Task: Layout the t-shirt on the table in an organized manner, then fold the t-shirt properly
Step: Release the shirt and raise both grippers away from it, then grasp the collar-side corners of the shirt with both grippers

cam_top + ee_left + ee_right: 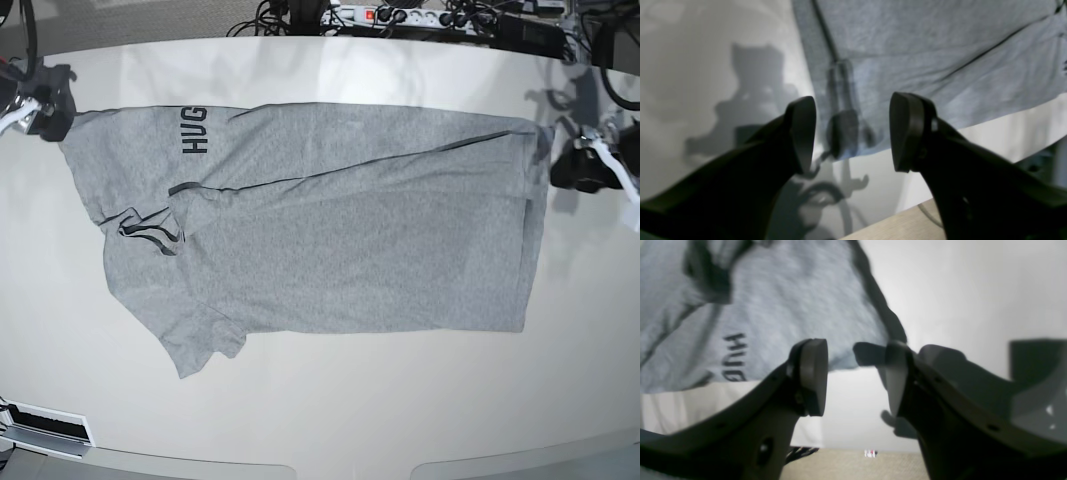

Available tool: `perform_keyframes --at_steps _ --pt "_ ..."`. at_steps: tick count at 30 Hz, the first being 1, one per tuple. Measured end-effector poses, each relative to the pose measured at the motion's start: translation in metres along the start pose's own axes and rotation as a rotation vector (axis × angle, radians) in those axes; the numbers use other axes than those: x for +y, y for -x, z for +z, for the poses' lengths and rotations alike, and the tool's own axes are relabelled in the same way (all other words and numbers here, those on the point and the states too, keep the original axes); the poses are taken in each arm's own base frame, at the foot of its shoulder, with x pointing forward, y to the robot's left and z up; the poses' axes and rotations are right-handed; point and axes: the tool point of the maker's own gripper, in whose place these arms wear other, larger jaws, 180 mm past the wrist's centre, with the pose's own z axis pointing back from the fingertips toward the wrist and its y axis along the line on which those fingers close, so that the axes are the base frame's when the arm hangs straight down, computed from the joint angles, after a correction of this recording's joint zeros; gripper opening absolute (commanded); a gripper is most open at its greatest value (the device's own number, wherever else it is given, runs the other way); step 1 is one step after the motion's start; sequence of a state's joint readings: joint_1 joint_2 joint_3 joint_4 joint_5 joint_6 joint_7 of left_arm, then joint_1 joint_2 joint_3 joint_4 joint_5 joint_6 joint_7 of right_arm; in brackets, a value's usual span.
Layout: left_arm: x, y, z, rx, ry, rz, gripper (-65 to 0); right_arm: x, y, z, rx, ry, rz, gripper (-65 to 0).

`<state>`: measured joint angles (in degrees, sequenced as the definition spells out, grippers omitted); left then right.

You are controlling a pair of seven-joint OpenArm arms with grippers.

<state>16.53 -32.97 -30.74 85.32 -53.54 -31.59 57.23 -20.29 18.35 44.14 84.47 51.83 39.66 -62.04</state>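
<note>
The heather-grey t-shirt (340, 230) lies sideways on the white table (330, 420), folded lengthwise, with its collar (150, 232) at the left and its hem at the right. Black lettering (194, 131) shows near the far left corner. My left gripper (578, 165) hovers just off the shirt's far right corner; in the left wrist view it (853, 133) is open over the shirt (923, 50) edge, holding nothing. My right gripper (55, 105) sits at the far left corner. The right wrist view shows it (853, 378) open, the shirt (790, 306) and lettering (735, 356) just beyond its fingertips.
A power strip (400, 15) and cables run along the table's far edge. A flat white device (45, 430) lies at the near left corner. Beyond the table edge, wooden floor (890, 226) and carpet (846, 463) show.
</note>
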Motion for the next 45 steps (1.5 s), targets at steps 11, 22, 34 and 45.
perform_keyframes --at_steps 11,22,34,45 --pt "-0.049 -0.004 -0.008 -0.066 0.228 -0.021 -65.0 0.073 -0.022 -0.031 0.016 -0.272 0.043 -65.0" --pt "-0.083 0.029 -0.041 0.116 0.3 -0.136 -65.0 0.083 0.008 -0.081 0.27 -0.115 0.417 -65.0" --pt "-0.088 0.038 -0.076 0.153 0.205 -0.43 -65.0 0.09 -0.015 -0.086 0.184 -0.119 0.434 -65.0" --pt "-0.074 0.07 -0.096 0.209 0.145 -0.404 -65.0 0.089 0.014 -0.108 0.279 -0.062 0.634 -65.0"
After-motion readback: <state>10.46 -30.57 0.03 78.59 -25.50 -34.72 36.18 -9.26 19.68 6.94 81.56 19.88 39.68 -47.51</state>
